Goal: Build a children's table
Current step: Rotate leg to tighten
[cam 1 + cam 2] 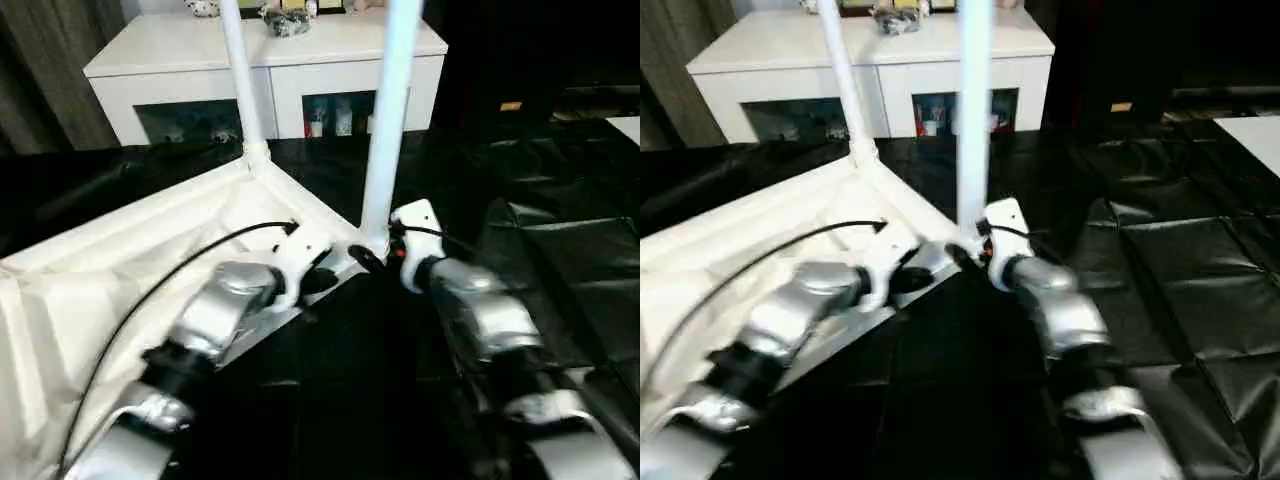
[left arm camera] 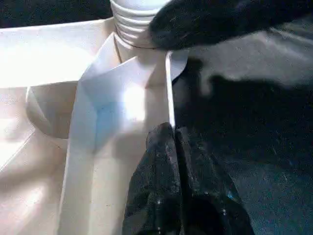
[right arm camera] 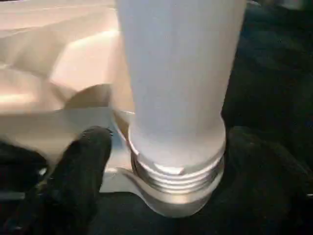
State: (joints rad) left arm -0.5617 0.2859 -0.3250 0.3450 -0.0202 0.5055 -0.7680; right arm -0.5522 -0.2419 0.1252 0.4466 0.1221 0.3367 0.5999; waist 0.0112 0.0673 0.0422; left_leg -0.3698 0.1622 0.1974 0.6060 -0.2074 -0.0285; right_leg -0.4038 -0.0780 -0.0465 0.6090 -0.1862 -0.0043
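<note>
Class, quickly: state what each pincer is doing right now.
Left pincer: shut, gripping the tabletop rim.
Right pincer: open, fingers either side of the leg base.

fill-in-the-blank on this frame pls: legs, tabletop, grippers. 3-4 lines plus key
1. The tabletop lies on black sheeting with its ribbed side facing ____.
2. ____ legs stand upright in its corner sockets: the far leg and the near leg.
3. The right gripper sits at the base of the ____ leg, a finger on each side.
4. The left gripper is ____, its tips at the tabletop's rim.

Missing words: up; Two; near; shut
</note>
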